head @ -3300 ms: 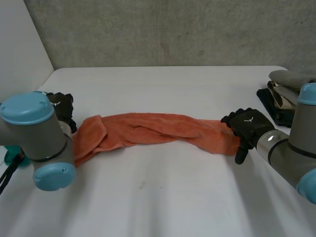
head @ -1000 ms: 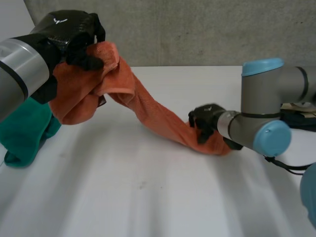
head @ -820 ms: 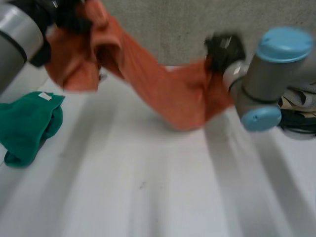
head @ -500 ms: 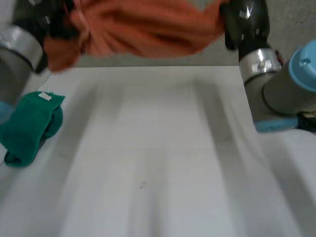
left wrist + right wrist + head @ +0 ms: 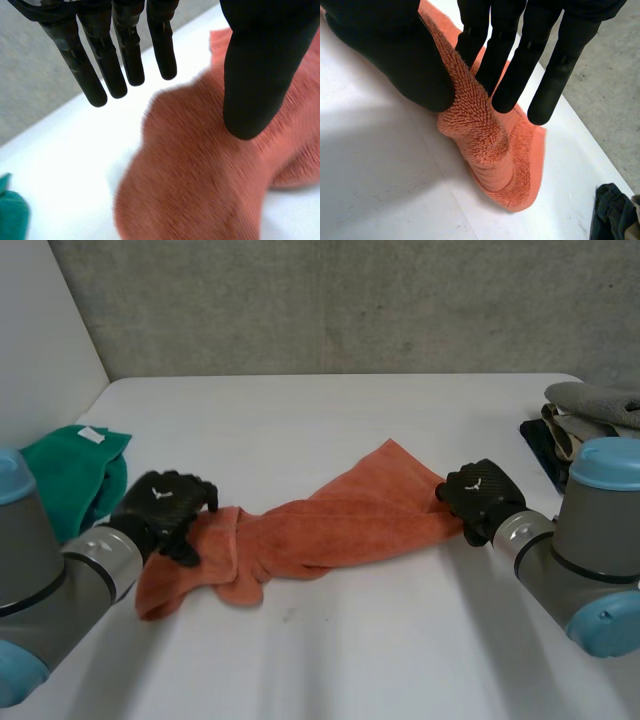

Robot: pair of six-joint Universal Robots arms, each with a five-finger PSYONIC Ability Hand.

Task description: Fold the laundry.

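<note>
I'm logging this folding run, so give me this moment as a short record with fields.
cloth: orange towel, bunched lengthwise on the white table
left hand: open, fingers straight, over one end of the towel
right hand: pinching the towel's other end
nearby: green cloth at one table edge; stacked clothes at the opposite edge
fold: not yet made

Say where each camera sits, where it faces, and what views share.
Head view: behind the arms, looking down at the white table; both arms, left hand, right hand show.
Left wrist view: on that wrist, looking along the palm; straight fingers over the orange towel.
Right wrist view: on that wrist, along the palm; fingers and thumb pinch the towel.
All share the orange towel.
</note>
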